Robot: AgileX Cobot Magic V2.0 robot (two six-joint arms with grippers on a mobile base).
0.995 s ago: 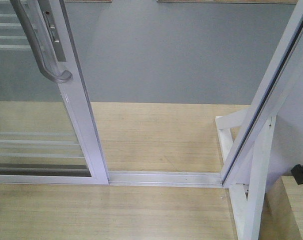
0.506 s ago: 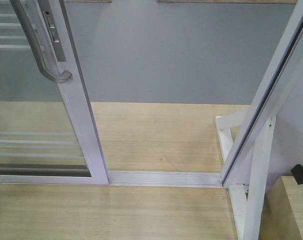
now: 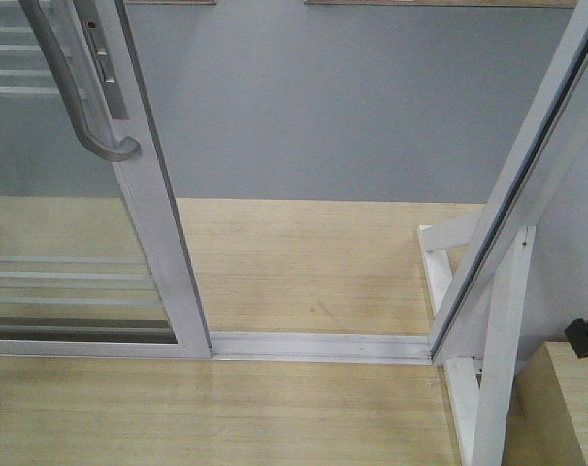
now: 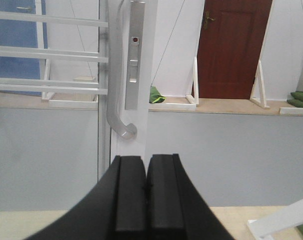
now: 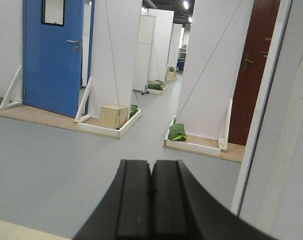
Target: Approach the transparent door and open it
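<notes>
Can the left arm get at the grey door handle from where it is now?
Probably yes. The left gripper, fingers together, points at the transparent door frame just below the handle. Nothing lies between them, though it would have to open first.

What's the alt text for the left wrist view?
The left gripper, pads pressed together and holding nothing, points at the white frame of the transparent door, just below the curled end of its grey handle and lock plate. Grey floor and a dark red door lie beyond.
</notes>
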